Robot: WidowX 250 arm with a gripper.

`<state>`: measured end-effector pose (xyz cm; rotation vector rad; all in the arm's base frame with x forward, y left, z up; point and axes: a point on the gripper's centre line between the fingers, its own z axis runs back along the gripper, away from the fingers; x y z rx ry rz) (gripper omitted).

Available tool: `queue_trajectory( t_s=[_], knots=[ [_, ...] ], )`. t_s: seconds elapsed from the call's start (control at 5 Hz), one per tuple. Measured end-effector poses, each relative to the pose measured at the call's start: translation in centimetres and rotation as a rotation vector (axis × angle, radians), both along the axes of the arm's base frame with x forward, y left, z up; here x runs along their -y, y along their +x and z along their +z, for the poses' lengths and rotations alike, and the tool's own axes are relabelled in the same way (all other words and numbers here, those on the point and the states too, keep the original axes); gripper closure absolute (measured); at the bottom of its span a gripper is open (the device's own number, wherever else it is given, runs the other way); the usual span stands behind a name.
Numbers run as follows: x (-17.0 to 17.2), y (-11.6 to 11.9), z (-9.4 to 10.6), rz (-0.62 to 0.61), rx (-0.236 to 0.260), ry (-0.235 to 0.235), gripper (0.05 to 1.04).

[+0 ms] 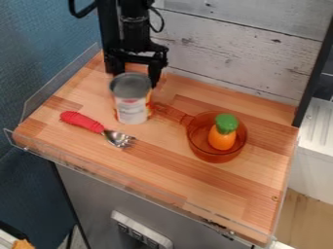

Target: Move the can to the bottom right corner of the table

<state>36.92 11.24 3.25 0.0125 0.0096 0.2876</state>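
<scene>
From where I'm standing, taking the table as a clock with twelve at the wall, the can stands upright near eleven. The gripper hangs at its far side with its fingers spread; I can't tell whether the tips are properly around the metal or partly behind it. That's my first worry: closing off-centre could tip the can or squirt it forward.

The pan handle points back toward ten and ends right beside the can, so a low drag toward five could catch it and swing the pan, toy vegetable and all. The red-handled utensil has its head at the can's seven, where a dropped can might land on it and topple.

I'd lift well above the pan's rim, or go toward six first, then across the broad stretch of bare wood below the pan. The corner sits at five, hemmed by a low transparent lip; set down too far out, the can could hit that lip and tip over the edge
</scene>
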Motion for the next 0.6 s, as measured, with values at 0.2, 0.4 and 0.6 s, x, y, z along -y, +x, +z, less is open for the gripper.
queue_trajectory(
  t_s=[0.2,0.4,0.6],
  knots=[
    [0.1,-1.7,0.6,-0.012,-0.003,-0.008,0.083],
    [0.2,-3.1,-0.4,-0.013,-0.024,0.008,0.083],
    [0.5,-4.3,-0.2,0.009,-0.023,0.011,0.083]
  ],
)
